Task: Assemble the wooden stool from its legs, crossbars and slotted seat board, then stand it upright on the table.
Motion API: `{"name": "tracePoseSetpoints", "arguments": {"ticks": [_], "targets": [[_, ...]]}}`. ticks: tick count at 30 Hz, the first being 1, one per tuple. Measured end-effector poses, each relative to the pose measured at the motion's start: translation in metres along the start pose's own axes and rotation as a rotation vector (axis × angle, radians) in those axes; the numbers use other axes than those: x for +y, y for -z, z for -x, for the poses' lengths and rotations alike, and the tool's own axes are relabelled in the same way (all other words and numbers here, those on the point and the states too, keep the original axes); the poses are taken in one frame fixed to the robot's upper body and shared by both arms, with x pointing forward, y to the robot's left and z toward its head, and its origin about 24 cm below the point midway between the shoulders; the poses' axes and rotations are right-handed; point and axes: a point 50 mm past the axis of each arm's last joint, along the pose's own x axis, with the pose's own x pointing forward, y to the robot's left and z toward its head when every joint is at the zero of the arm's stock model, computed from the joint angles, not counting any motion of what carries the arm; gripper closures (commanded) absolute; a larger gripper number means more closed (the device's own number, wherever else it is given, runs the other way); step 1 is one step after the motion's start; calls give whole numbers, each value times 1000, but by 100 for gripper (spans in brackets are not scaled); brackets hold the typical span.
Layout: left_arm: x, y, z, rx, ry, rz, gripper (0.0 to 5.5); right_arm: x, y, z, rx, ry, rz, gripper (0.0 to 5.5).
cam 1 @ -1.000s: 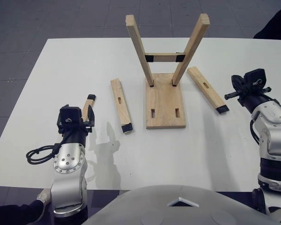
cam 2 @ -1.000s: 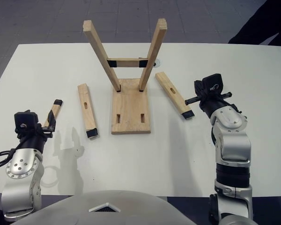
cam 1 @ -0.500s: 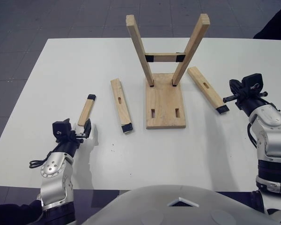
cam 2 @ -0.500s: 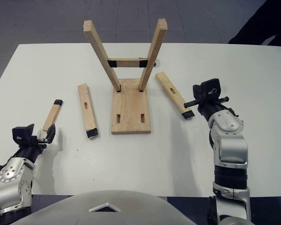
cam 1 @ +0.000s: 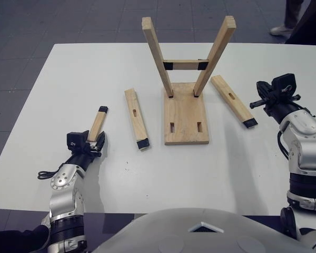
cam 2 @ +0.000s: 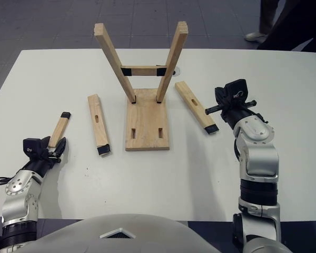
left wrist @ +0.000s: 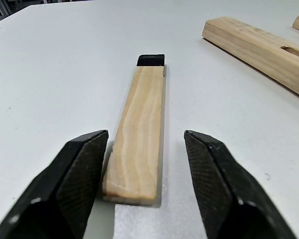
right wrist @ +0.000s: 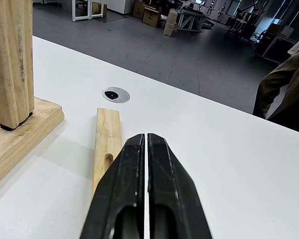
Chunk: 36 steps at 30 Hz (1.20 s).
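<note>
Right now the slotted seat board (cam 1: 186,119) is lying flat near the middle of the white table (cam 1: 68,79), with two upright legs (cam 1: 157,55) standing in its far slots and leaning outward toward their tops. A fitted crossbar (cam 1: 185,65) with black ends is bridging them partway up, and the two near slots are showing open. A left loose leg (cam 1: 136,118) is lying flat beside the board on the robot's left, black cap toward the robot, and a right loose leg (cam 1: 233,100) is lying at a slant on the other side, its cap also nearest the robot. Farther left, a loose crossbar (cam 1: 97,124) is resting on the table with its black tip pointing away. The left gripper (left wrist: 144,138) is sitting low at the near end of that crossbar, its fingers (left wrist: 79,164) spread wide, one on each side of the wood and not pinching it. The right gripper (right wrist: 147,137) is hovering just beside the right loose leg with its fingers (right wrist: 134,169) pressed together on nothing. A round grommet (right wrist: 115,94) is sitting in the tabletop beyond that leg.
</note>
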Motion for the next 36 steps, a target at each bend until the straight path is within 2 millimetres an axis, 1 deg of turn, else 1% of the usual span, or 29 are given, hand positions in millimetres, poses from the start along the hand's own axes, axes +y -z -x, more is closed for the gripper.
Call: {"name": "tracePoseSetpoints", "arguments": {"ticks": [6, 11, 13, 15, 17, 18, 19, 21, 23, 24, 25, 27, 28, 29, 31, 32, 33, 34, 35, 36], "targets": [[-7, -7, -1, 74, -1, -106, 409, 1, 0, 0, -4, 8, -13, 540], [-8, -11, -1, 102, -50, -126, 412, 1, 0, 0, -6, 14, -16, 540], [-3, -12, 1, 118, -102, -116, 412, -1, -2, -1, -14, 29, -22, 540], [6, -13, 8, 126, -195, -36, 413, -5, -11, -3, -59, 63, -55, 540], [17, -23, 17, 92, -266, -32, 414, -16, -29, -6, -138, 111, -140, 540], [19, -40, 19, 15, -288, -64, 416, -19, -38, -8, -174, 118, -192, 540], [19, -70, 20, -132, -292, -132, 416, -24, -50, -9, -218, 119, -249, 540], [12, -117, 23, -360, -278, -228, 416, -30, -64, -10, -259, 106, -333, 540], [0, -147, 26, -525, -250, -286, 416, -34, -71, -10, -277, 72, -427, 540], [-4, -154, 26, -561, -235, -300, 416, -35, -74, -9, -287, 58, -455, 540], [-12, -168, 26, -626, -192, -319, 416, -36, -81, -8, -307, -2, -527, 540], [-29, -191, 23, -738, -94, -364, 416, -30, -94, -5, -362, -132, -589, 505], [-38, -200, 22, -788, -39, -383, 416, -25, -102, -1, -397, -203, -589, 481], [-47, -205, 20, -810, 17, -394, 416, -16, -109, 4, -428, -290, -577, 466], [-59, -208, 14, -818, 90, -403, 416, -1, -117, 13, -457, -406, -546, 430], [-70, -211, 11, -835, 141, -403, 416, 13, -121, 18, -466, -498, -525, 412], [-76, -215, 10, -853, 168, -404, 416, 21, -123, 21, -467, -544, -519, 401], [-84, -219, 9, -873, 201, -412, 416, 29, -124, 23, -467, -590, -515, 375], [-95, -223, 8, -900, 242, -422, 416, 38, -126, 23, -463, -642, -524, 364], [-100, -225, 8, -916, 257, -430, 416, 42, -126, 23, -455, -665, -533, 345]]}}
